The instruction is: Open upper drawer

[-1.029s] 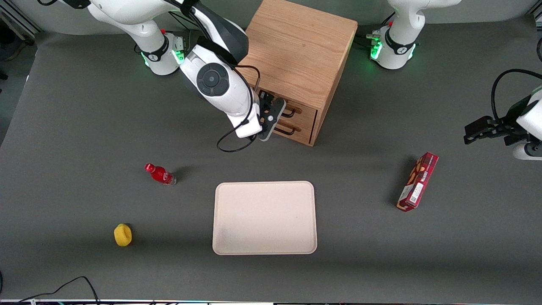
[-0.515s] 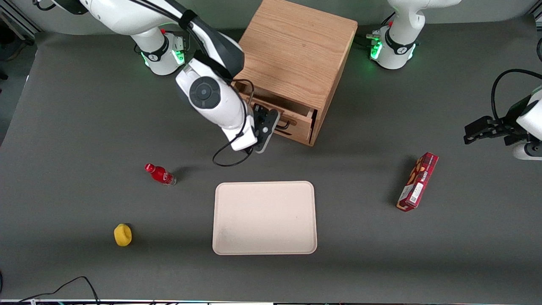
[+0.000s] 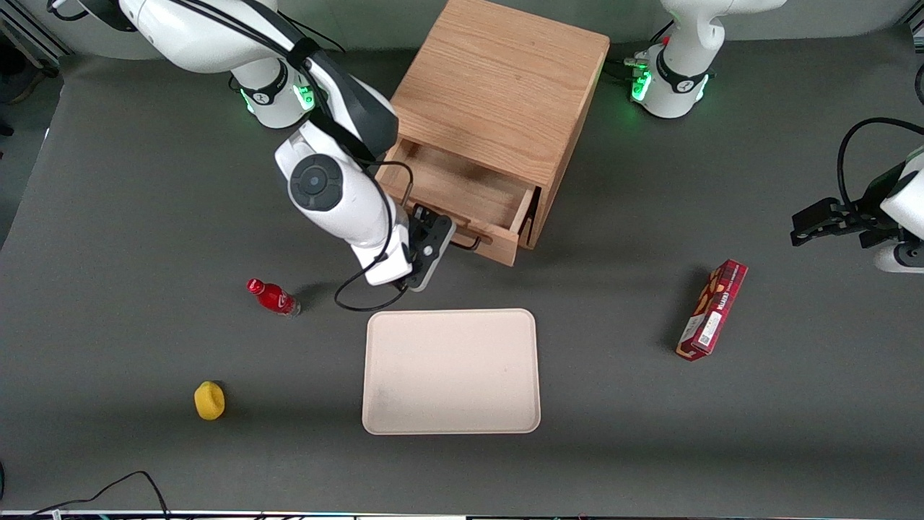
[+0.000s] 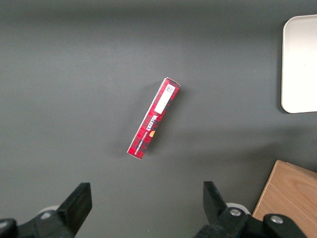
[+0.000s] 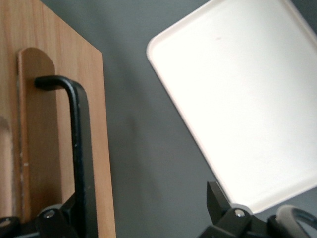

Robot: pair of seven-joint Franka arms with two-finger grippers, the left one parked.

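The right arm's black two-finger gripper point(image 3: 442, 238) has its jaws around the thin black wire handle point(image 5: 78, 148) of the light-oak upper drawer point(image 3: 462, 191), hooking it to draw it out; clamped or not, I cannot tell

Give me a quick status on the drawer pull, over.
Right gripper at the thin black wire handle of the light-oak upper drawer. Drawer pulled well out, interior showing. Cream rectangular tray lies nearer the camera, apart from the drawer.

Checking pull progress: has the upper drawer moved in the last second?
Yes. The upper drawer has slid out of the cabinet toward the tray, with the gripper at its handle.
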